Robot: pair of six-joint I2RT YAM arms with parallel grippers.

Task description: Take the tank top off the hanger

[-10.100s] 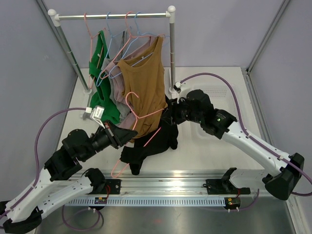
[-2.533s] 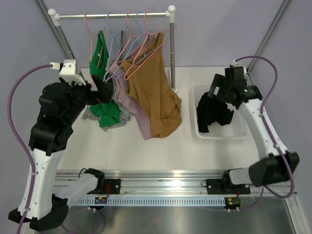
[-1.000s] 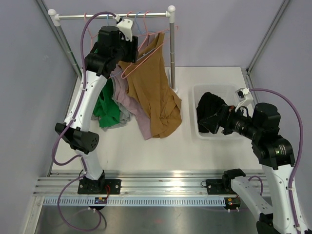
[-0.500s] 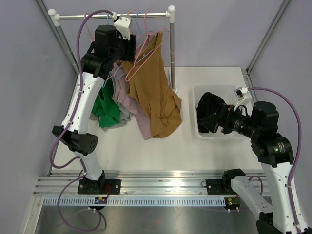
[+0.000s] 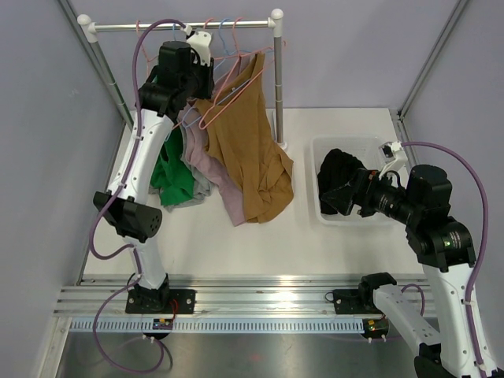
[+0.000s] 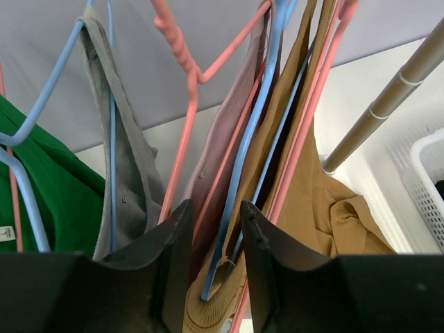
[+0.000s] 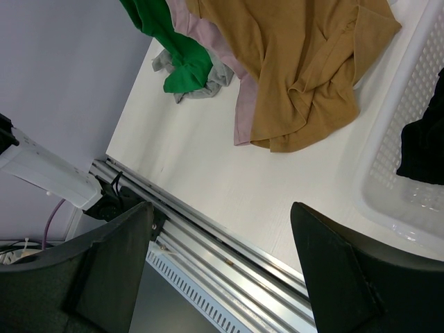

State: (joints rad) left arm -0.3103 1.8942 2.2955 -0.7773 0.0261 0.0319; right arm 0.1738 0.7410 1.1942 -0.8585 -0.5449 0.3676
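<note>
Our left gripper point(image 6: 215, 218) has climbed to the rail point(image 5: 114, 27), jaws narrowly parted, holding nothing, beside the tan tank top point(image 5: 244, 146) hanging below the rail; our right gripper point(image 7: 222, 218) gapes empty. Next removal looks imminent.

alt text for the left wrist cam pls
The left gripper is open, its dark fingers either side of a blue hanger and the brown tank top. A pink hanger, a grey top and a green top hang to the left; the rack post stands at right.
</note>
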